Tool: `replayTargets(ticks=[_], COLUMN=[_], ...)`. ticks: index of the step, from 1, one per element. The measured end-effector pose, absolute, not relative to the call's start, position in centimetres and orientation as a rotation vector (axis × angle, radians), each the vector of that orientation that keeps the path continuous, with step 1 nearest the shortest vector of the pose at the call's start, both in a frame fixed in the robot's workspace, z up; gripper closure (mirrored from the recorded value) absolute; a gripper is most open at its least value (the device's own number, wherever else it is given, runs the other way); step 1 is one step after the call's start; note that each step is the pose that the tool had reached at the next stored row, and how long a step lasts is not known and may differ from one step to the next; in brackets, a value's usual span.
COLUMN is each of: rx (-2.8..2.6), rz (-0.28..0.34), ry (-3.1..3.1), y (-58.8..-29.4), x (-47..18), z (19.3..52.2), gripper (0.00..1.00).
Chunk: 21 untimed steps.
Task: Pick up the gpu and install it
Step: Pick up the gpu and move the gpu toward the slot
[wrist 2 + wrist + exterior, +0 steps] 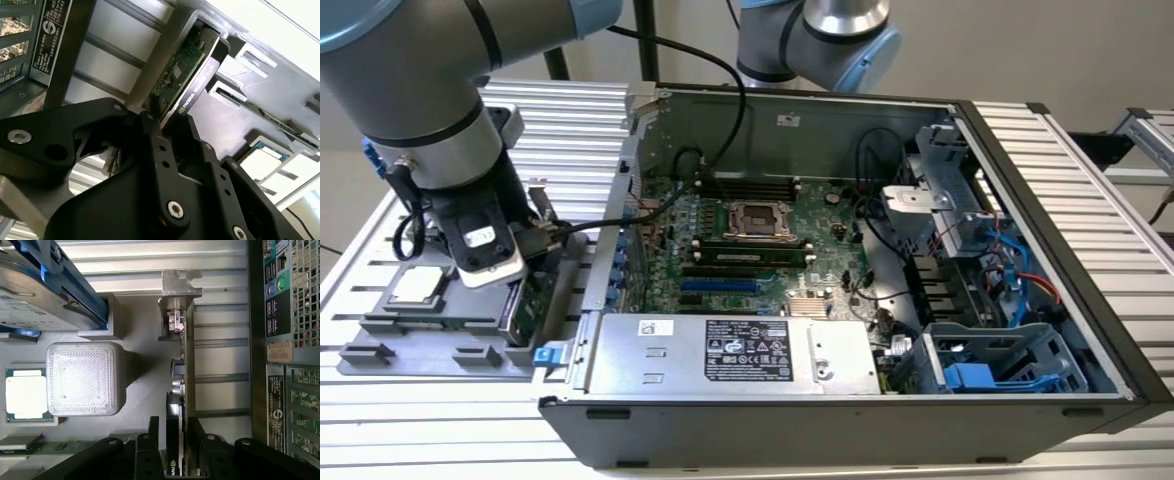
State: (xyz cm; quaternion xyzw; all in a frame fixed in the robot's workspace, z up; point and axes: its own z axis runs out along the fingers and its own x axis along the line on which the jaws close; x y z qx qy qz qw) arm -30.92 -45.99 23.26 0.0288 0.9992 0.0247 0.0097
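Note:
The gpu [523, 302] stands on edge in a slot of the grey holder tray [400, 345], at the exterior view's left, beside the open computer case. Both wrist views show the gpu [183, 385] edge-on, black shroud on one face and green board on the other, with its silver bracket at the far end in the first. My gripper [518, 278] is down over it. Its black fingers [156, 440] sit against both faces of the gpu [187, 75], so the gripper [176, 442] [167, 119] is shut on the card, which still stands in the tray.
The open case [1034, 190] lies on its side with the motherboard [747, 245] and power supply [720, 350] exposed. The tray also carries a processor [24, 394], a white block [82, 377], a blue-framed hard drive [30, 295] and a RAM stick [50, 446]. A second arm [834, 40] hangs behind the case.

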Motion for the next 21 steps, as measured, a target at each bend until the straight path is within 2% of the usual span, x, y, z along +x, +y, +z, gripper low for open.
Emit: replayTargets(ticks=[21], rx=[0.09], rz=[0.077], ry=[3.12], y=[-45.68], x=[-30.93], z=[23.27], gripper=[1.0])
